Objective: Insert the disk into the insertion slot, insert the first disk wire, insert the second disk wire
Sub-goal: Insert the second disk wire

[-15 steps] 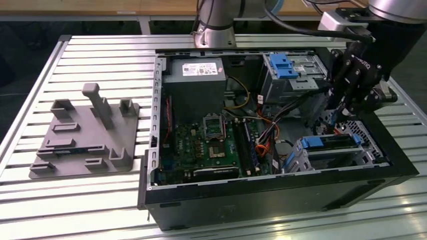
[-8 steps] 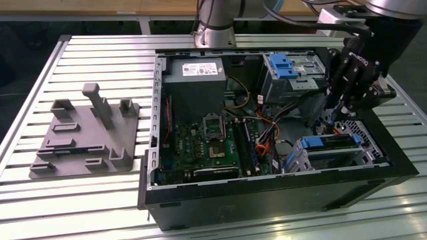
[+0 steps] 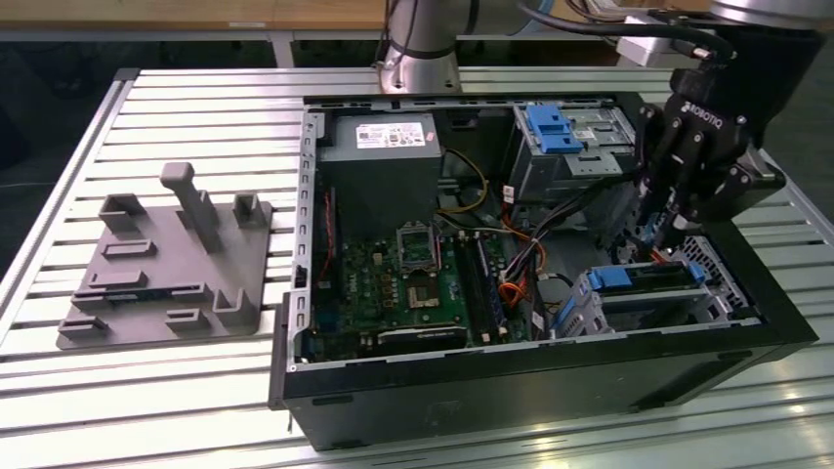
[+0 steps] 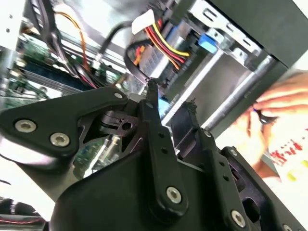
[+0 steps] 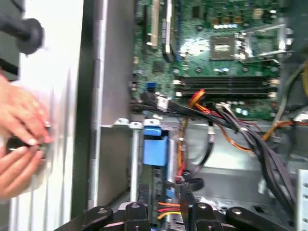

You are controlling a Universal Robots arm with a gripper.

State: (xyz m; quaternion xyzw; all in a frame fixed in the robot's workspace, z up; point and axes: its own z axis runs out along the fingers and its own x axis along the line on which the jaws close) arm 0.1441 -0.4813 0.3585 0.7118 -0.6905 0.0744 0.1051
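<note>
Blue-framed, the disk (image 3: pixel 646 277) already sits in the insertion slot (image 3: pixel 710 293), so your gripper (image 3: pixel 661 237), fingers slightly apart, hovers at its twelve o'clock among the wires (image 5: pixel 231 120).

A slatted metal worktop (image 3: pixel 195 107) carries two things. An open black computer case (image 3: pixel 521 391) lies on its side directly beneath the pincer (image 3: pixel 665 230), its interior facing up. Well apart from the pincer, toward the exterior view's left, a grey plastic fixture plate (image 3: pixel 163 283) with upright posts and blocks rests flat on the slats.
</note>
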